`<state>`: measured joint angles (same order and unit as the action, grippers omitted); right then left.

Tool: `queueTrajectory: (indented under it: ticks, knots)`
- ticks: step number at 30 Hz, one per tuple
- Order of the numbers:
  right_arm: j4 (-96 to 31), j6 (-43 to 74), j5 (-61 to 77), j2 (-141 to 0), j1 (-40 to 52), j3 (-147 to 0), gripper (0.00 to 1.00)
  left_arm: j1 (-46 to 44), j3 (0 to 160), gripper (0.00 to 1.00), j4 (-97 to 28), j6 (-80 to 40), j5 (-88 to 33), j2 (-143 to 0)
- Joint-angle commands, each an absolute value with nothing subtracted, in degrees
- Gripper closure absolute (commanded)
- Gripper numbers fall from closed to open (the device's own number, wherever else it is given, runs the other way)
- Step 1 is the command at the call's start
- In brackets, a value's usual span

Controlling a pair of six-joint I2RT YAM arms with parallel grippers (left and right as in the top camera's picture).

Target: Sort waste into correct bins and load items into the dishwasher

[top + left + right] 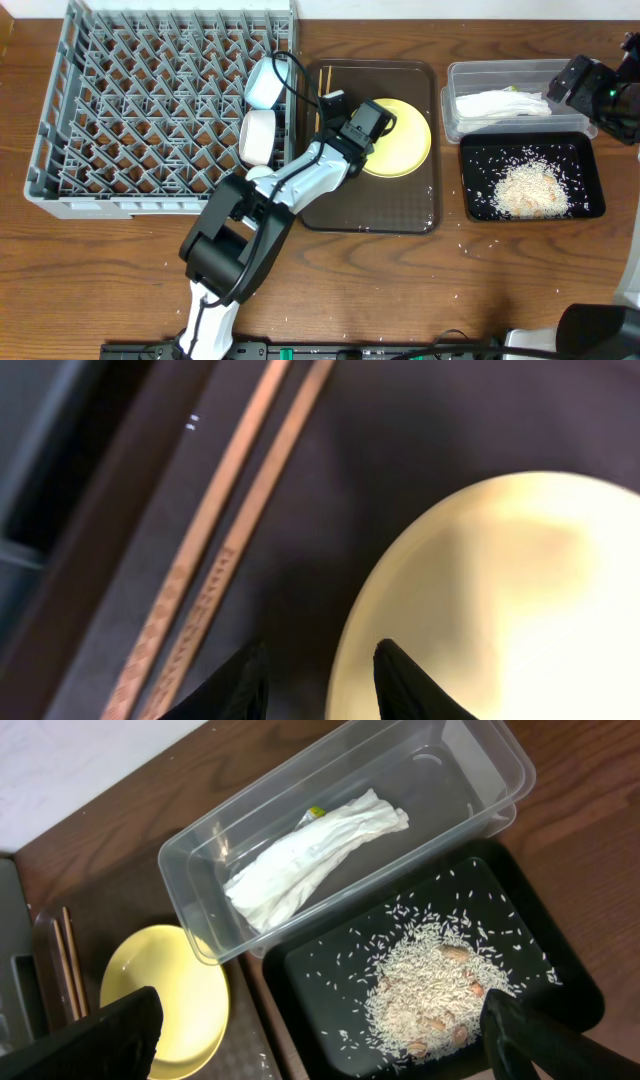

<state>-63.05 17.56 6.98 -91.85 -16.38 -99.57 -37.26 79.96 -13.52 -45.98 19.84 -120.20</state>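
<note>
**A:** Where are the left fingers?

**B:** The left gripper (320,685) hangs low over the dark brown serving tray (400,215); its two black fingers (245,685) are narrowly parted and hold nothing; the left rim of the round yellow plate (500,600) runs up between them; whether either one touches the plate I cannot tell.

**A:** And the chopsticks?

**B:** The pair of thin wooden chopsticks (215,550) lies side by side on the same tray; they are just beside the plate but apart from it, near the tray wall that faces the rack.

**A:** The right arm?

**B:** The right gripper (320,1045) hovers above the bins, its fingers spread wide and empty; below it the clear plastic rectangular tub (470,770) holds the crumpled white paper napkin (310,855); the small yellow-green wrapper (316,812) peeps out at the napkin's far end; the shallow black rectangular tray (555,955), close against the tub, carries a heap of loose white rice grains (430,980) with a few brownish bits (455,952) in it.

**A:** The rack?

**B:** The large square grey plastic dish rack (160,110) sits on the wooden surface (100,270), left of the brown tray; a bluish-white bowl (265,82) and a white bowl (258,137) stand on edge along its right side; a few stray grains lie on the surface around the black tray.
</note>
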Motion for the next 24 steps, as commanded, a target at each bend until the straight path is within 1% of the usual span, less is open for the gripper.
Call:
queueTrajectory:
  ticks: [1, 5, 7, 9, 10, 11, 17, 24]
  knots:
    - [-63.0, 18.0, 6.9, -91.7, -16.8, -99.6, 0.01, -37.4, 79.5, 0.63, -12.3, -42.7, 20.0, -123.0]
    - [-63.0, 18.0, 6.9, -91.7, -16.8, -99.6, 0.01, -37.4, 79.5, 0.63, -11.4, -42.2, 20.0, -124.4]
    - [-63.0, 18.0, 6.9, -91.7, -16.9, -99.6, 0.01, -37.4, 79.4, 0.66, -11.4, -42.2, 20.0, -124.4]
    - [-63.0, 18.0, 6.9, -91.7, -16.9, -99.6, 0.01, -37.4, 79.4, 0.78, -11.2, -42.2, 20.0, -124.4]
    - [-63.0, 18.0, 6.9, -91.7, -16.9, -99.6, 0.01, -37.4, 79.4, 0.88, -11.2, -42.2, 20.0, -124.4]
    - [-63.0, 18.0, 6.9, -91.7, -16.9, -99.6, 0.01, -37.4, 79.4, 0.92, -11.2, -42.2, 20.0, -124.4]
    - [-63.0, 18.0, 6.9, -91.7, -16.9, -99.6, 0.01, -37.4, 79.4, 0.93, -11.2, -41.8, 19.7, -122.8]
    - [-63.0, 18.0, 6.9, -91.7, -16.8, -99.6, 0.01, -36.8, 79.5, 0.93, -11.5, -35.6, 16.3, -113.8]
